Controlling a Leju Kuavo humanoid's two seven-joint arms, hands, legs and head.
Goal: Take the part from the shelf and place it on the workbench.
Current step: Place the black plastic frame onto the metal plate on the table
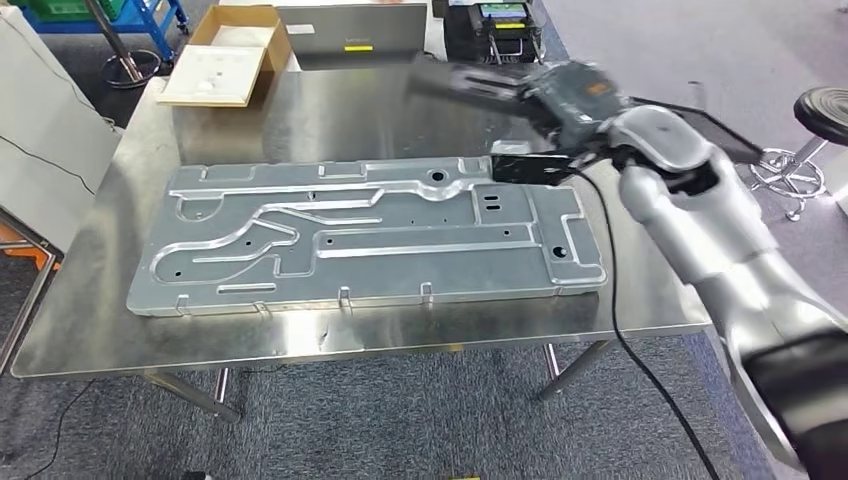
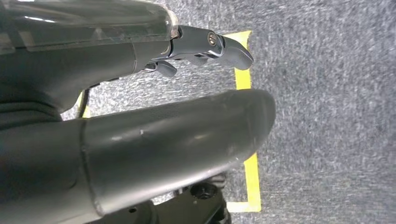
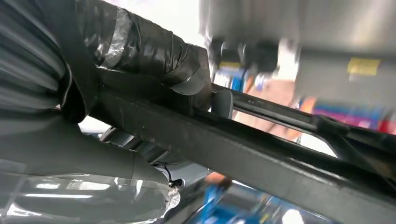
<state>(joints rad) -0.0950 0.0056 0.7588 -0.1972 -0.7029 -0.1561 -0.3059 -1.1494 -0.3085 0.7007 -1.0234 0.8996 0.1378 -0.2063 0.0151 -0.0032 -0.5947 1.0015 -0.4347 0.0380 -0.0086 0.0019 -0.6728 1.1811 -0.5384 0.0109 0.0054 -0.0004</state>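
My right hand (image 1: pixel 572 95) is raised over the far right part of the steel workbench (image 1: pixel 400 332) and grips a long dark part (image 1: pixel 465 80), which is blurred and points left above the tabletop. Up close, my right hand (image 3: pixel 140 60) wraps its taped fingers around the black bar-shaped part (image 3: pixel 261 154). A large stamped aluminium plate (image 1: pixel 370 235) lies flat across the middle of the workbench. My left hand (image 2: pixel 187 126) hangs over grey carpet, its fingers (image 2: pixel 224 46) extended and holding nothing.
An open cardboard box (image 1: pixel 225 55) and a grey case (image 1: pixel 350 28) sit at the bench's far edge, with a black device (image 1: pixel 495 30) to the right of them. A black stool (image 1: pixel 825 110) stands to the right. Yellow floor tape (image 2: pixel 252 182) marks the carpet.
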